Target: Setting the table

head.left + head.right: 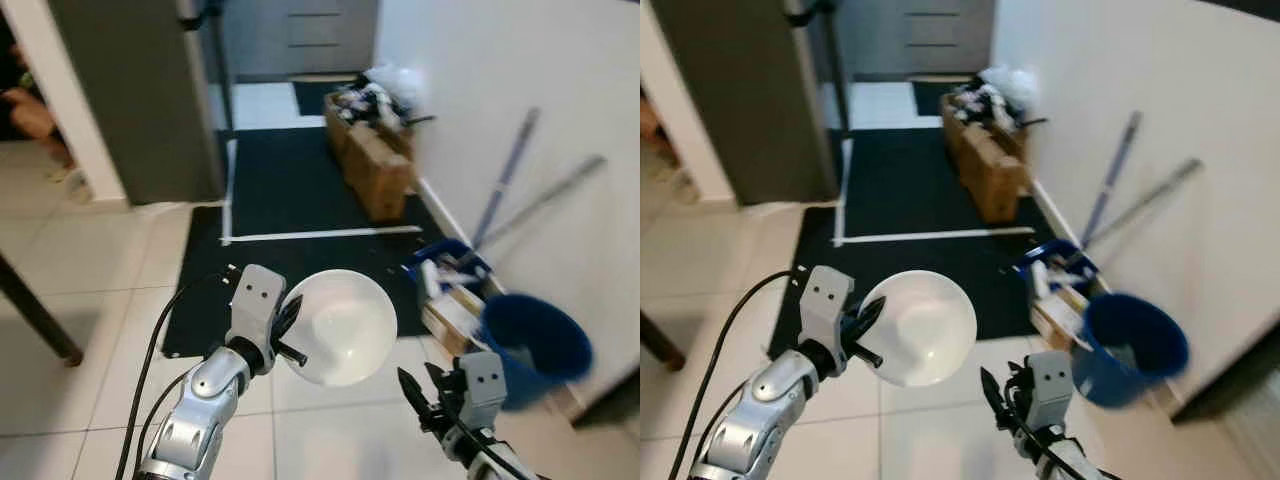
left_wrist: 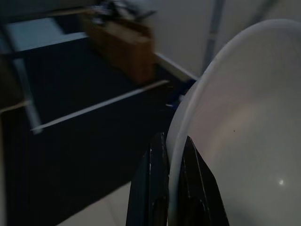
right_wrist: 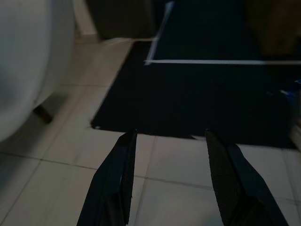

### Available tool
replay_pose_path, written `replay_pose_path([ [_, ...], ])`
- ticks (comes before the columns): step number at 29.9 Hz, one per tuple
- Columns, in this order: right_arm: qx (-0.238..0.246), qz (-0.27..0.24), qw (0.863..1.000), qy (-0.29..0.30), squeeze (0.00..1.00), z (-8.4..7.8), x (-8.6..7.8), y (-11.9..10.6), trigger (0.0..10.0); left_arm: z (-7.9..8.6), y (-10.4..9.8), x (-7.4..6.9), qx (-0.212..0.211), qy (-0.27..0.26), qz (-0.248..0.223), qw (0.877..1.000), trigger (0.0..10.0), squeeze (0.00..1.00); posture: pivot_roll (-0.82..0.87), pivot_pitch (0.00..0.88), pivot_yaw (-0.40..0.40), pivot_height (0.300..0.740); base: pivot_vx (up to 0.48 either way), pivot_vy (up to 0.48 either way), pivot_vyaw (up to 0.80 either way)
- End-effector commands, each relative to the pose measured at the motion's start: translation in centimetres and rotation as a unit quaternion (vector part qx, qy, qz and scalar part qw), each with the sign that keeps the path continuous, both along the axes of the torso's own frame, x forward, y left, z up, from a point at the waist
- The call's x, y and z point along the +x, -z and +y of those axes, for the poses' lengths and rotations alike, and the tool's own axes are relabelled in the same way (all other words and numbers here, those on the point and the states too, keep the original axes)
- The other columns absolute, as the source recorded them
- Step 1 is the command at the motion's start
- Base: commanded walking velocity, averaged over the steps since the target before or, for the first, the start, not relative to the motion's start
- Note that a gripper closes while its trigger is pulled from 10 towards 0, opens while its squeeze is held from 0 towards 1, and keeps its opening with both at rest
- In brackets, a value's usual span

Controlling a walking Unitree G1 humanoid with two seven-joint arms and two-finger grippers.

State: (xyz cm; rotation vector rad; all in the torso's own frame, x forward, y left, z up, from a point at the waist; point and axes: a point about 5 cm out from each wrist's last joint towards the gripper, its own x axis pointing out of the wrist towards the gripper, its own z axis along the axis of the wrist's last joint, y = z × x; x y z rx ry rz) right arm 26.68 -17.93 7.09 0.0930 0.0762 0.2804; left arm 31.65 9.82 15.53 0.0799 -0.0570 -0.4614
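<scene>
**One bowl in transit, table leg at the edge**

The left gripper pinches the rim of one round white glossy bowl, one black finger on each side of the thin wall, as its wrist view shows. The bowl is carried on edge, hollow facing the camera, above the near edge of the long black floor mat; a rim pinch is probably the only hold two narrow fingers can get on a wide bowl.

The right gripper carries nothing, its two fingers spread apart, low and just right of the bowl, likely kept free for a second item.

Right of the mat stand one blue plastic bucket, two long-handled tools leaning on the white wall, and one brown cardboard box. Left of the mat, one dark table leg shows, so the bowl is not yet set down.
</scene>
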Motion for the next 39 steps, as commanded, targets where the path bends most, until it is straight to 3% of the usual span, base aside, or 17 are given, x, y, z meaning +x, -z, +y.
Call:
replay_pose_path([
  [1, 0.008, 0.007, 1.000, -0.010, 0.00, 0.8, -0.3, 0.4, 10.0, 0.4, 0.4, -0.1, 0.005, -0.005, 0.005, 1.000, 10.0, 0.00, 0.05, 0.092, 0.061, 0.740, 0.480, 0.000, 0.80],
  [10, 0.017, 0.005, 0.999, -0.031, 0.00, 1.3, -0.3, 0.1, 10.0, 0.3, 0.4, -0.2, 0.005, -0.003, 0.005, 1.000, 10.0, 0.00, 0.05, 0.091, 0.063, 0.740, 0.480, 0.000, 0.77],
  [22, 0.033, 0.002, 0.998, -0.051, 0.00, 1.7, -0.3, -0.3, 10.0, 0.2, 0.5, -0.2, 0.005, -0.002, 0.014, 1.000, 10.0, 0.00, 0.05, 0.086, 0.064, 0.740, 0.441, 0.000, 0.00],
  [39, 0.045, 0.002, 0.997, -0.055, 0.00, 1.9, -0.3, -0.4, 10.0, -0.4, 1.4, -0.7, 0.006, 0.009, 0.059, 0.998, 10.0, 0.00, 0.05, 0.074, 0.070, 0.740, 0.000, 0.000, 0.00],
])
